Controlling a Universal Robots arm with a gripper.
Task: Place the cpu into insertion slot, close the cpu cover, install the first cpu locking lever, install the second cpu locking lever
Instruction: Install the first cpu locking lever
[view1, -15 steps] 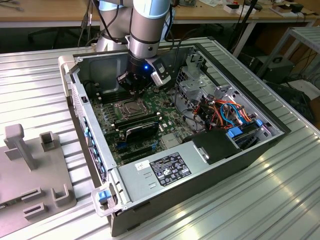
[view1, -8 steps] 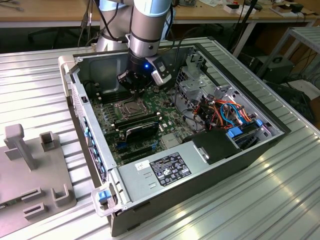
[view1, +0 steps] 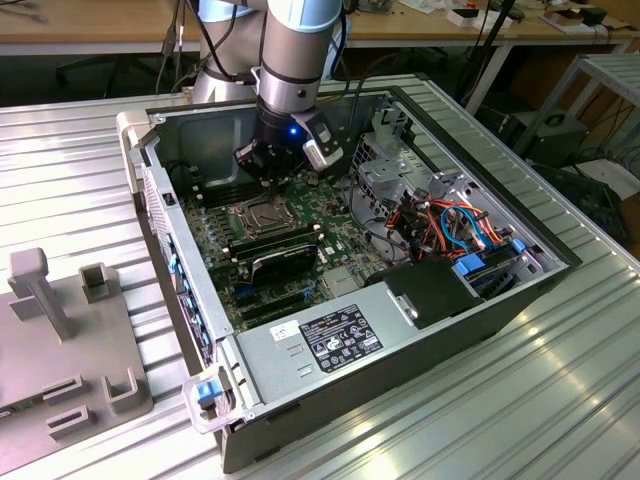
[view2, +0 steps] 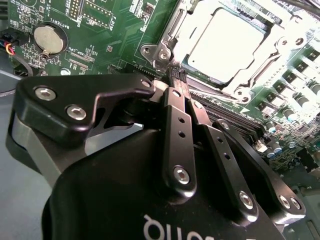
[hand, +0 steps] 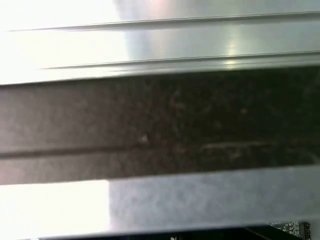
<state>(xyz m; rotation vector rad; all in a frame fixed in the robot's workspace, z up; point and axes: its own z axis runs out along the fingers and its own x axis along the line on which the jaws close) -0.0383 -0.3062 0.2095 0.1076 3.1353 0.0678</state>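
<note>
In the second wrist view the cpu (view2: 225, 42) lies flat in the insertion slot (view2: 240, 90), its pale metal top showing through the cpu cover (view2: 274, 54), a silvery frame lying down around it. My gripper (view2: 177, 75) is shut, its black fingers (view2: 179, 125) pressed together, and the tips sit right beside one corner of the socket, close to a metal latch piece (view2: 162, 51). I see nothing between the tips. In the exterior view the gripper (view1: 268, 178) hangs low inside the open computer case, just behind the insertion slot (view1: 262, 215) on the green circuit board (view1: 215, 240).
Black memory sticks (view1: 285, 245) lie just in front of the socket. A grey power supply (view1: 330, 335) and coloured cables (view1: 450, 225) fill the exterior view's right. The case walls (view1: 160, 190) ring the board. A grey fixture (view1: 60, 330) stands outside, and a coin battery (view2: 47, 39) sits on the board.
</note>
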